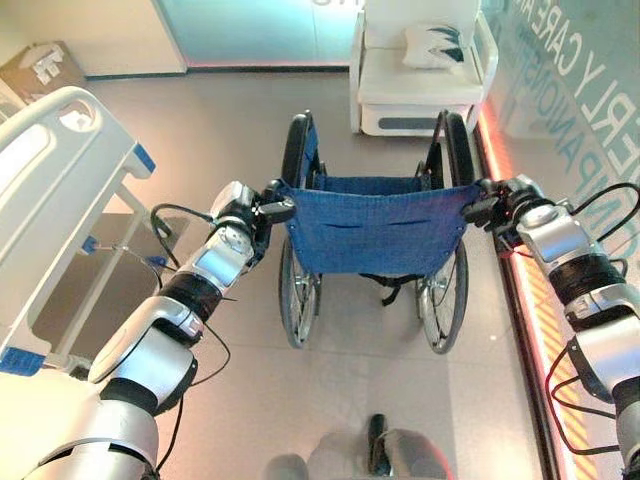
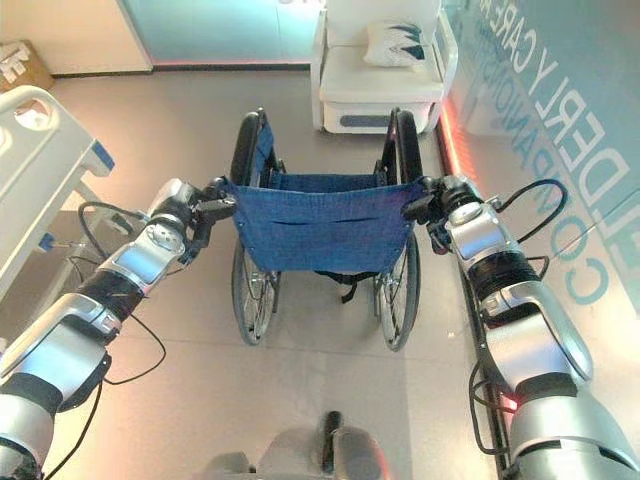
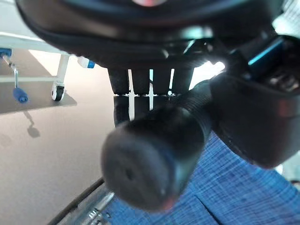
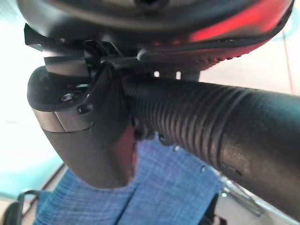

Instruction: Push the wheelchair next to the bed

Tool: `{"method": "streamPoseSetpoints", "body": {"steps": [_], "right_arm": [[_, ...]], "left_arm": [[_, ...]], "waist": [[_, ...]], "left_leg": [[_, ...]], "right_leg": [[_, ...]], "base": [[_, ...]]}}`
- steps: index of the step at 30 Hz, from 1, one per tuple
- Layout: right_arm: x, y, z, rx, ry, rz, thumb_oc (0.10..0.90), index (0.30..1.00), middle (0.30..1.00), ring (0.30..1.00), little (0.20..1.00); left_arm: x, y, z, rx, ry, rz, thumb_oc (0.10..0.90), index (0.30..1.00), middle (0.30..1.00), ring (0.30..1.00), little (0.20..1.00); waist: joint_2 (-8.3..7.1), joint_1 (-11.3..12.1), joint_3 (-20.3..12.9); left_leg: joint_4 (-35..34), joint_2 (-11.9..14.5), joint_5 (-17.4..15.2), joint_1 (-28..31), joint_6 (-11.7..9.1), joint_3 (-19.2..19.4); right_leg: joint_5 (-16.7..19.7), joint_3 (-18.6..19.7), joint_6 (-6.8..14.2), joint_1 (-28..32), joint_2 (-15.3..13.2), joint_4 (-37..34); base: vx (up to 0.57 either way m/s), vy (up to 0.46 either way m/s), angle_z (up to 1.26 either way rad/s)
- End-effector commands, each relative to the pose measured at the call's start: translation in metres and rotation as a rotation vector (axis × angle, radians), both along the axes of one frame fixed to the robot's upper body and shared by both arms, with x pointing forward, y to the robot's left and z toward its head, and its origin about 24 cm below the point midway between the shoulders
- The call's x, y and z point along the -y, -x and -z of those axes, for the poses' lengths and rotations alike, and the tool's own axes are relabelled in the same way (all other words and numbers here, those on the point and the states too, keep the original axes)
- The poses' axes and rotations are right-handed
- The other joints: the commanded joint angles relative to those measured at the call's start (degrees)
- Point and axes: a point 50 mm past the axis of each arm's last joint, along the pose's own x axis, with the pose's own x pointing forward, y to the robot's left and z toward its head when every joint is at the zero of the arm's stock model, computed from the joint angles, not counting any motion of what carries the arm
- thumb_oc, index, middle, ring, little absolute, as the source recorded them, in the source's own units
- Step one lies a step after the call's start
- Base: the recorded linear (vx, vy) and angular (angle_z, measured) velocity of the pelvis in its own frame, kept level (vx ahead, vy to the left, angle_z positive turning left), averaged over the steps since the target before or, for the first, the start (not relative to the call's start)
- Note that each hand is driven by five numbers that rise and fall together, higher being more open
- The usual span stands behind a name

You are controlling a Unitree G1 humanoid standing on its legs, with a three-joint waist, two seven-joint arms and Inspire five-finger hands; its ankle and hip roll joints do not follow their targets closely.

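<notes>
A blue-backed wheelchair stands on the floor directly ahead. The left hand and right hand each curl round a rear push handle. A white hospital bed stands at left, apart from the wheelchair, a white armchair beyond.

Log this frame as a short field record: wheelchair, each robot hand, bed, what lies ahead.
wheelchair: blue-backed wheelchair, upright on the floor, back toward the robot
left robot hand: left robot hand curled round the left push handle
right robot hand: right robot hand curled round the right push handle
bed: white bed on the robot's left, apart from the wheelchair
ahead: white armchair with a cushion
</notes>
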Motion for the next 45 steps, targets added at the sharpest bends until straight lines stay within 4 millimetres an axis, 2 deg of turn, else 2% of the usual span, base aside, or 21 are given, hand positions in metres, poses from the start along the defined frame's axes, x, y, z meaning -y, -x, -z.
{"method": "streamPoseSetpoints", "body": {"steps": [1, 4, 6, 9, 13, 15, 16, 17, 19, 21, 25, 26, 29, 30, 32, 35, 37, 38, 41, 44, 45], "right_arm": [[0.0, 0.004, 0.005, -0.01, 0.151, -0.117, 0.4, 0.3, 0.3, 0.3, 0.3], [-0.006, 0.004, 0.004, -0.018, 0.172, -0.133, 0.4, 0.3, 0.3, 0.3, 0.3], [-0.006, 0.004, 0.001, -0.027, 0.192, -0.154, 0.4, 0.3, 0.3, 0.3, 0.3], [-0.007, 0.003, 0.0, -0.043, 0.225, -0.187, 0.4, 0.3, 0.3, 0.3, 0.3], [-0.004, 0.004, 0.011, -0.085, 0.212, -0.219, 0.4, 0.3, 0.3, 0.3, 0.3], [-0.008, 0.004, 0.017, -0.107, 0.207, -0.26, 0.4, 0.3, 0.3, 0.3, 0.3], [-0.012, 0.003, 0.018, -0.098, 0.203, -0.288, 0.4, 0.3, 0.3, 0.3, 0.3], [-0.013, 0.003, 0.018, -0.094, 0.202, -0.291, 0.4, 0.3, 0.3, 0.3, 0.3], [-0.018, 0.003, 0.019, -0.059, 0.189, -0.313, 0.4, 0.3, 0.3, 0.3, 0.3], [-0.023, 0.001, 0.017, -0.036, 0.19, -0.322, 0.4, 0.3, 0.3, 0.3, 0.3], [-0.039, -0.005, 0.008, 0.015, 0.196, -0.338, 0.4, 0.3, 0.3, 0.3, 0.3], [-0.046, -0.01, -0.004, 0.05, 0.209, -0.341, 0.4, 0.3, 0.3, 0.3, 0.3], [-0.048, -0.013, -0.013, 0.066, 0.222, -0.336, 0.4, 0.3, 0.3, 0.3, 0.3], [-0.046, -0.013, -0.019, 0.074, 0.235, -0.312, 0.4, 0.3, 0.3, 0.3, 0.3], [-0.043, -0.013, -0.025, 0.073, 0.241, -0.292, 0.4, 0.3, 0.3, 0.3, 0.3], [-0.034, -0.012, -0.036, 0.07, 0.254, -0.267, 0.4, 0.3, 0.3, 0.3, 0.3], [-0.031, -0.01, -0.038, 0.057, 0.258, -0.271, 0.4, 0.3, 0.3, 0.3, 0.3], [-0.03, -0.009, -0.04, 0.051, 0.267, -0.273, 0.4, 0.3, 0.3, 0.3, 0.3], [-0.026, -0.008, -0.041, 0.047, 0.284, -0.286, 0.4, 0.3, 0.3, 0.3, 0.3], [-0.022, -0.006, -0.039, 0.052, 0.324, -0.295, 0.4, 0.3, 0.3, 0.3, 0.3], [-0.022, -0.006, -0.039, 0.051, 0.325, -0.295, 0.4, 0.3, 0.3, 0.3, 0.3]], "left_arm": [[0.031, -0.002, -0.022, 0.177, 0.055, 0.209, 0.4, 0.3, 0.3, 0.3, 0.3], [0.02, 0.005, -0.012, 0.149, 0.04, 0.195, 0.4, 0.3, 0.3, 0.3, 0.3], [0.009, 0.009, -0.008, 0.134, 0.037, 0.174, 0.4, 0.3, 0.3, 0.3, 0.3], [-0.005, 0.014, -0.006, 0.12, 0.028, 0.153, 0.4, 0.3, 0.3, 0.3, 0.3], [-0.016, 0.016, -0.005, 0.084, 0.011, 0.165, 0.4, 0.3, 0.3, 0.3, 0.3], [-0.018, 0.016, -0.008, 0.075, 0.0, 0.177, 0.4, 0.3, 0.3, 0.3, 0.3], [-0.019, 0.016, -0.011, 0.077, -0.011, 0.18, 0.4, 0.3, 0.3, 0.3, 0.3], [-0.019, 0.016, -0.011, 0.076, -0.014, 0.181, 0.4, 0.3, 0.3, 0.3, 0.3], [-0.021, 0.018, -0.009, 0.07, -0.025, 0.184, 0.4, 0.3, 0.3, 0.3, 0.3], [-0.021, 0.019, -0.006, 0.063, -0.033, 0.188, 0.4, 0.3, 0.3, 0.3, 0.3], [-0.021, 0.02, -0.003, 0.067, -0.043, 0.183, 0.4, 0.3, 0.3, 0.3, 0.3], [-0.02, 0.019, -0.006, 0.082, -0.049, 0.179, 0.4, 0.3, 0.3, 0.3, 0.3], [-0.02, 0.018, -0.009, 0.087, -0.05, 0.185, 0.4, 0.3, 0.3, 0.3, 0.3], [-0.014, 0.017, -0.01, 0.09, -0.046, 0.211, 0.4, 0.3, 0.3, 0.3, 0.3], [-0.01, 0.016, -0.01, 0.089, -0.043, 0.227, 0.4, 0.3, 0.3, 0.3, 0.3], [-0.003, 0.016, -0.009, 0.081, -0.051, 0.245, 0.4, 0.3, 0.3, 0.3, 0.3], [-0.003, 0.018, -0.003, 0.059, -0.045, 0.243, 0.4, 0.3, 0.3, 0.3, 0.3], [-0.004, 0.02, 0.0, 0.044, -0.043, 0.24, 0.4, 0.3, 0.3, 0.3, 0.3], [-0.001, 0.024, 0.01, 0.026, -0.042, 0.236, 0.4, 0.3, 0.3, 0.3, 0.3], [0.007, 0.028, 0.021, 0.011, -0.032, 0.241, 0.4, 0.3, 0.3, 0.3, 0.3], [0.007, 0.028, 0.021, 0.011, -0.032, 0.241, 0.4, 0.3, 0.3, 0.3, 0.3]], "waist": [[2.15, 0.7, 4.6], [4.78, 5.3, 5.4], [5.56, 7.3, 4.8], [6.0, 8.6, 3.1], [4.68, 10.7, 1.2], [3.68, 12.1, 0.1], [3.17, 13.2, -0.7], [3.06, 13.5, -0.9], [2.98, 14.1, -1.9], [2.76, 14.2, -1.7], [3.4, 13.8, 0.0], [3.6, 12.2, 2.3], [3.12, 10.4, 3.8], [2.79, 9.1, 4.2], [2.47, 8.1, 4.1], [1.52, 7.3, 3.3], [1.3, 7.2, 2.8], [1.15, 7.2, 2.8], [1.26, 7.0, 2.8], [2.1, 6.2, 2.3], [2.11, 6.2, 2.3]], "left_leg": [[-12.9, -1.7, 9.9, -3.9, 1.8, 2.7], [-26.6, -5.7, 17.5, -10.9, -0.3, 5.3], [-30.7, -6.9, 19.6, -12.0, -0.4, 5.3], [-28.9, -6.6, 17.2, -10.6, 1.8, 7.3], [-22.6, -6.6, 11.4, -10.6, 5.0, 6.3], [-22.6, -7.6, 10.5, -9.2, 6.2, 5.3], [-23.0, -8.1, 10.5, -8.7, 6.9, 4.8], [-23.0, -8.2, 10.4, -8.6, 7.2, 4.7], [-22.6, -8.8, 9.4, -7.4, 8.2, 2.8], [-21.0, -9.1, 8.3, -7.1, 8.4, 1.9], [-19.5, -8.1, 6.8, -5.0, 7.2, 0.5], [-19.4, -7.8, 4.6, -1.3, 6.9, -1.6], [-19.2, -8.4, 1.6, 1.1, 7.3, -4.2], [-18.6, -9.1, -0.8, 2.2, 7.5, -7.6], [-17.5, -9.3, -2.4, 2.5, 7.4, -9.9], [-16.3, -8.0, -3.4, 2.2, 6.6, -12.6], [-16.0, -5.9, -2.8, 2.4, 5.7, -12.5], [-15.9, -3.3, -2.0, 3.0, 4.7, -11.5], [-17.7, 1.5, 1.3, 5.1, 2.8, -9.2], [-20.3, 4.9, 6.2, 6.5, 1.3, -6.6], [-20.4, 4.9, 6.2, 6.6, 1.2, -6.6]], "right_leg": [[-0.1, -3.4, 4.3, 5.8, 0.7, -2.6], [-1.9, -1.2, 4.2, 11.9, 4.6, -5.0], [-3.2, 0.0, 4.1, 14.2, 5.6, -5.3], [-6.1, -0.6, 4.0, 14.1, 5.3, -3.3], [-9.7, -2.9, 3.9, 15.1, 3.6, 2.4], [-8.3, -4.7, 5.7, 15.9, 1.9, 6.7], [-5.8, -5.6, 7.2, 16.4, 0.7, 10.3], [-5.1, -5.6, 7.6, 16.3, 0.4, 11.6], [-0.6, -5.4, 9.2, 13.1, -0.7, 19.9], [0.2, -5.8, 9.3, 11.3, -1.6, 19.5], [-0.6, -8.8, 8.5, 6.6, -4.7, 9.4], [5.3, -8.1, 9.2, 0.0, -8.6, 5.3], [11.7, -5.0, 11.0, -5.6, -11.9, 0.4], [14.1, -0.9, 12.4, -7.9, -12.6, -3.6], [14.7, 1.6, 12.8, -8.1, -12.2, -6.3], [12.4, 3.3, 12.7, -7.2, -10.4, -6.0], [10.4, 2.0, 12.1, -6.9, -9.7, -3.2], [8.6, 0.2, 11.4, -6.7, -9.6, -0.7], [5.9, -3.8, 9.7, -5.0, -8.8, 1.2], [3.3, -7.4, 8.3, -2.9, -7.8, 2.0], [3.3, -7.4, 8.3, -2.8, -7.8, 1.9]], "base": [[0.48, -0.052, -0.34], [0.61, 0.002, -0.49], [0.55, 0.09, -1.05], [0.47, 0.138, -1.34], [0.47, 0.097, -0.18], [0.47, 0.085, 0.3], [0.36, 0.067, 0.11], [0.44, 0.08, -0.18], [0.38, 0.06, -0.15], [0.34, -0.033, -0.16], [0.32, -0.194, -0.56], [0.31, -0.27, -0.52], [0.38, -0.308, -0.1], [0.55, -0.429, 0.93], [0.37, -0.315, 1.4], [0.31, -0.327, 1.1], [0.35, -0.351, 1.26], [0.39, -0.381, 1.26], [0.33, -0.341, 0.67], [0.27, -0.277, 0.68], [0.23, -0.225, 0.46]]}}
